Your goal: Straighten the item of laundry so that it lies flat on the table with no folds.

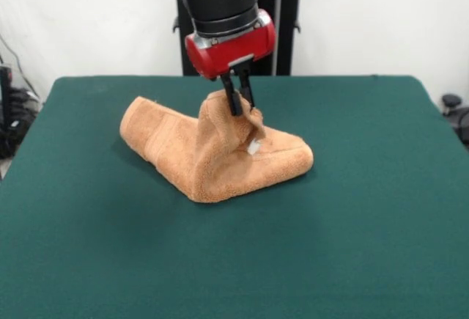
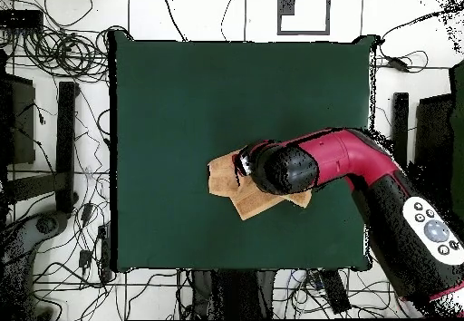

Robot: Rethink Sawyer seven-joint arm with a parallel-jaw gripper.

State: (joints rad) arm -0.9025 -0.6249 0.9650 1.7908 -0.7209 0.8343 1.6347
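Note:
The orange-tan towel [image 1: 212,154] lies crumpled on the green table [image 1: 352,224], a little behind its middle. Its centre is pulled up into a peak, with folds running down to left and right. A small white tag [image 1: 253,146] shows on the right slope. My gripper [image 1: 239,101] comes down from above and is shut on the peak of the towel. In the overhead view the arm [image 2: 290,168] covers most of the towel [image 2: 225,178]; only its left and lower edges stick out, and the gripper itself shows in part at the left end of the arm.
The robot's black pedestal [image 1: 282,33] stands behind the table's far edge. Cables and dark equipment [image 2: 63,127] lie on the floor around the table. Green cloth stretches wide on all sides of the towel.

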